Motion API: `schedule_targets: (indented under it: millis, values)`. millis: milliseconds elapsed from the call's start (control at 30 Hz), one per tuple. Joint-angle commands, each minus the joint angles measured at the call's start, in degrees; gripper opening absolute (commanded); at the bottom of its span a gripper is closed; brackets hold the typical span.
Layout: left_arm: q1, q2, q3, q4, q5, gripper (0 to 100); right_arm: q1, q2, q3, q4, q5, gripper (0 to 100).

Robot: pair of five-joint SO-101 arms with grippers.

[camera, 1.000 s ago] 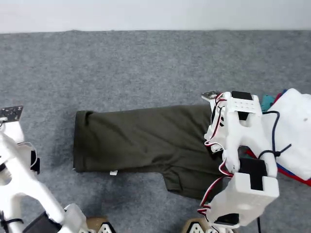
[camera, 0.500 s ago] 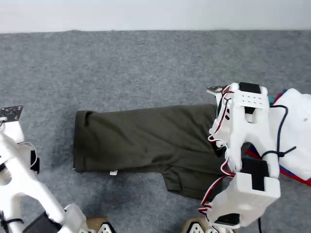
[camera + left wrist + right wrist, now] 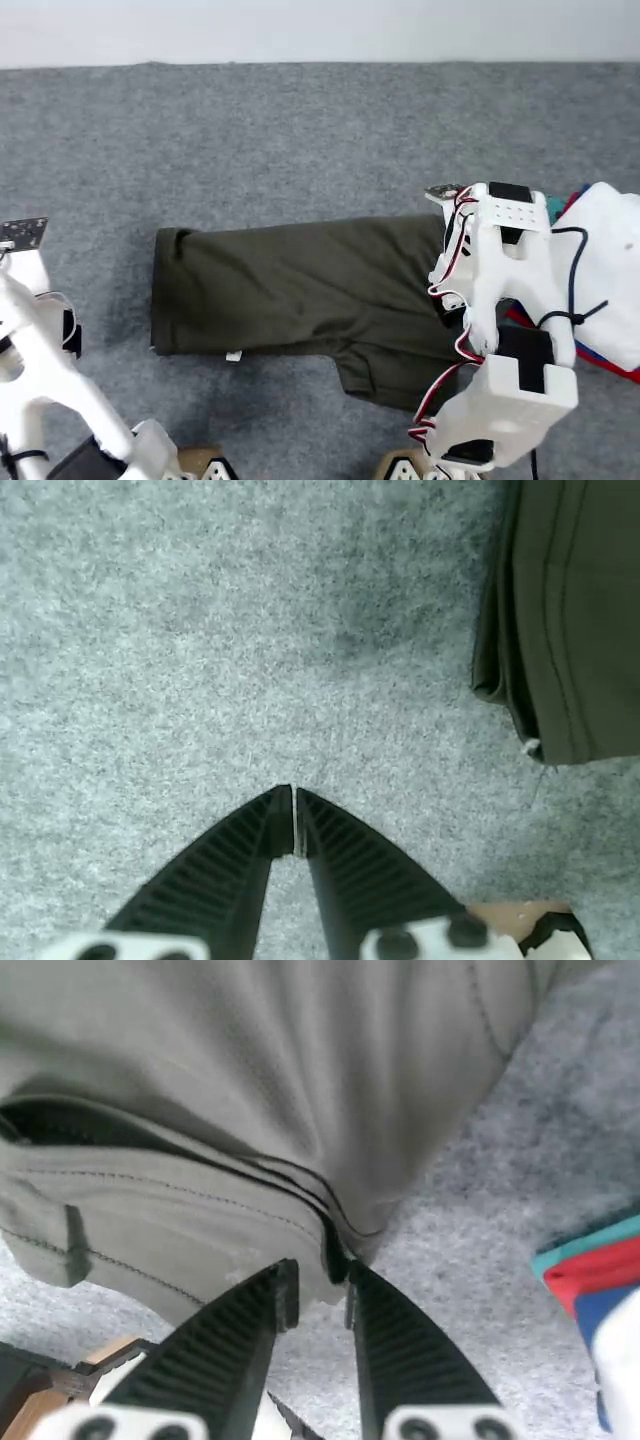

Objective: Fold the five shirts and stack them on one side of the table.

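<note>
Olive shirt [image 3: 300, 285] lay folded on grey felt tabletop [image 3: 300, 130], its hem just past the narrowly parted fingertips of the right gripper [image 3: 320, 1295]; left gripper [image 3: 294, 805] rested closed over felt, shirt edge well beyond its tips; white wall [image 3: 300, 30] behind

Soft, even light falls from overhead. Beyond the left claw [image 3: 293, 825] a faint shadow dims the grey mat [image 3: 150, 630] beside the olive shirt [image 3: 570, 630]. Just ahead of the right claw [image 3: 318, 1295] its folds hold dark shade.

High camera overhead; wrist cameras close, both sharing shirt [image 3: 300, 285].
</note>
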Motion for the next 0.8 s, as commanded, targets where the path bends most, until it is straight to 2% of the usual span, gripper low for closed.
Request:
schedule_targets:
  millis: [0,300,500,633,767]
  values:
    - [0.44,-1.85,-0.48,-0.44,-0.09,2,0.66,-3.21,-0.26,-0.31,0.79,8.3]
    - [0.44,-1.85,-0.31,-0.53,-0.09,2,3.65,-3.21,-0.97,-1.19,0.79,8.4]
    - [0.44,-1.85,-0.22,-0.53,-0.09,2,2.68,-1.27,-0.79,-1.10,0.79,8.0]
    - [0.44,-1.85,-0.22,-0.44,-0.09,2,1.98,-0.57,-0.79,-1.36,0.79,2.2]
    - [0.44,-1.85,-0.22,-0.44,-0.09,2,1.80,-0.48,-0.79,-1.54,1.23,1.4]
